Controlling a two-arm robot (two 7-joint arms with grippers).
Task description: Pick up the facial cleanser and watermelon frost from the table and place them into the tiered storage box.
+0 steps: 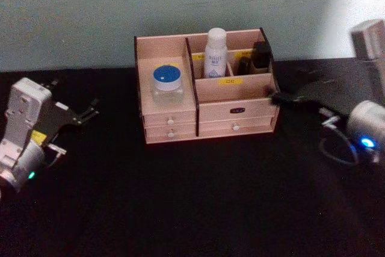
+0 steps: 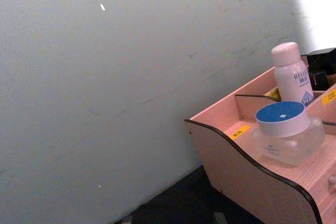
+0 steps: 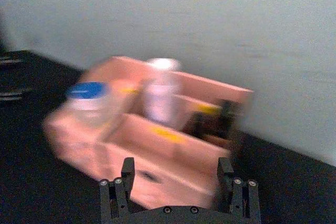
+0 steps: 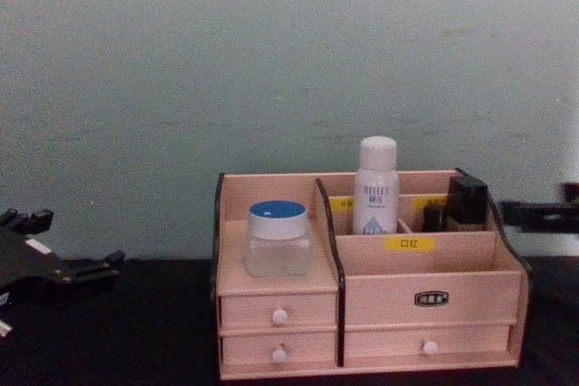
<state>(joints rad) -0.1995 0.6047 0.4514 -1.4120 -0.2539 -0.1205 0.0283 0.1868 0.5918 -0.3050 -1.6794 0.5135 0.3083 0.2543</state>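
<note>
Facial cleanser [image 4: 376, 185] reads "RELLET" — box label [image 4: 408, 243] seemingly "口红".

Bottle and jar both sit inside the pink wooden organizer.

The tiered storage box [image 1: 174, 126], a light pinkish wooden organizer with dark edges, stepped compartments, yellow labels and three small white-knobbed drawers, stands upright on the black counter [image 1: 180, 209] close to the pale wall. The facial cleanser [image 4: 375, 185], a tall white cylindrical bottle with a rounded white cap, grey lettering and a blue drop mark, stands upright in a rear compartment near the middle of the box. The watermelon frost [image 4: 278, 239], a squat clear frosted jar with a round blue lid rimmed in white, rests upright on the box's left platform above the two left drawers, apart from the bottle.
</note>
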